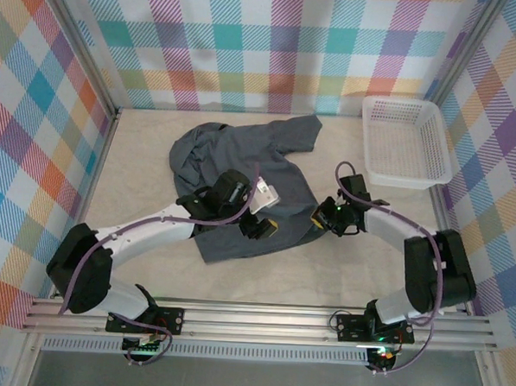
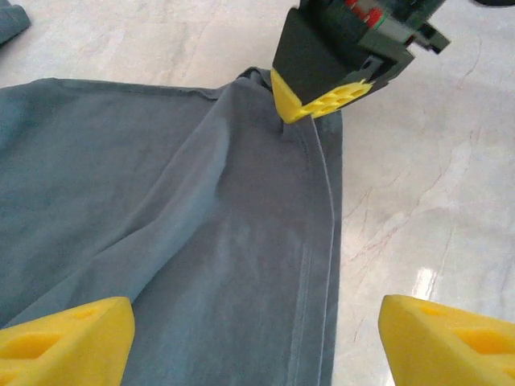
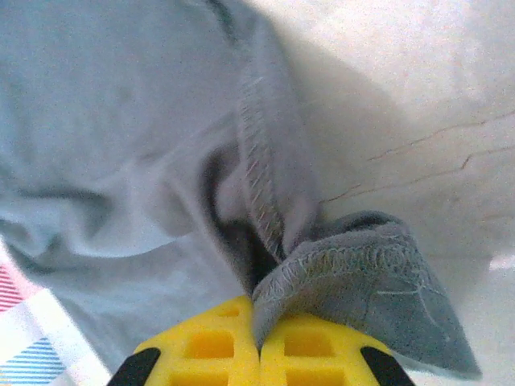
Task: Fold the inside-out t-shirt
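Centre of the pale marbled tabletop (image 1: 366, 268): dark slate blue-grey cloth t-shirt (image 1: 241, 179), plain. The far-left part is bunched, one sleeve points toward the far right, and the near part lies mostly flat.

Right pincer (image 1: 320, 218) sits at the t-shirt's near-right edge. The right wrist view shows the yellow waffle-pattern pads (image 3: 209, 350) pressed together on a folded-over bit of hem. This is the right pincer (image 3: 259, 346) clamped on the t-shirt (image 3: 121, 121). Overlock stitching is exposed along that fold.

The left wrist view shows the same grab from the other side. The right pincer (image 2: 322, 100) pinches the corner, and creases in the t-shirt (image 2: 201, 241) run up to it.

Left pincer (image 1: 258, 226) is over the near part of the cloth, beside the right one. The left pincer (image 2: 257, 338) is spread wide and holds nothing. One yellow fingertip (image 2: 64, 346) is over cloth, the other is over bare tabletop (image 2: 418, 177), so they straddle the seamed side edge. It doesn't touch the cloth.

A small white patch (image 1: 265, 196) sits by the left wrist. Any writing on it is too small to read.

White plastic mesh basket (image 1: 405, 140) is at the far right, apart from the t-shirt. Multicolour checked cloth walls (image 1: 248, 45) stand on three sides.
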Controlling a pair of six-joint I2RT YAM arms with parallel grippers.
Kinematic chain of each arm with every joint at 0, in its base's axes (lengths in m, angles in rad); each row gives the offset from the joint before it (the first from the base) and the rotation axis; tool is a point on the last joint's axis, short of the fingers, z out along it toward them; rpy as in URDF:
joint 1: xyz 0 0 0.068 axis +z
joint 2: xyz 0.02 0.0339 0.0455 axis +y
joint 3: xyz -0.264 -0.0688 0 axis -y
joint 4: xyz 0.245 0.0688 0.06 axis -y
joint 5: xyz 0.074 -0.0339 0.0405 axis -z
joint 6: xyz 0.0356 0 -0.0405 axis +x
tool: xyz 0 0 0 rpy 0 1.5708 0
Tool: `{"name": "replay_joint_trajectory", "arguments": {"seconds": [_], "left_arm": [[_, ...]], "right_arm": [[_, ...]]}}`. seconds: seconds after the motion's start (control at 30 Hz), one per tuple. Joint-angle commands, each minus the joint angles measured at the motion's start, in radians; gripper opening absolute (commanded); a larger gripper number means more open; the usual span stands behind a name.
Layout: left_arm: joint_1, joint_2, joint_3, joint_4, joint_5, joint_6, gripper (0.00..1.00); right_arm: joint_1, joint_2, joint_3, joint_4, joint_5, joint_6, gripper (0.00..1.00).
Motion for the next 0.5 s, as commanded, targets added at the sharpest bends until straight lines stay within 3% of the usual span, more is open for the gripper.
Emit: {"name": "replay_joint_trajectory", "arguments": {"seconds": [0.0, 0.2, 0.4, 0.47], "left_arm": [[-0.029, 0.050, -0.018, 0.129, 0.059, -0.088, 0.80], [-0.072, 0.233, 0.053, 0.202, 0.047, -0.113, 0.80], [-0.077, 0.413, 0.178, 0.168, -0.039, -0.125, 0.81], [-0.081, 0.441, 0.203, 0.136, -0.130, -0.128, 0.81]], "right_arm": [[0.006, -0.090, 0.013, -0.017, -0.046, 0.075, 0.00], [0.005, -0.145, 0.032, -0.024, -0.083, 0.133, 0.00], [0.005, -0.176, 0.059, -0.065, -0.064, 0.131, 0.00], [0.006, -0.178, 0.072, -0.072, -0.063, 0.125, 0.00]]}}
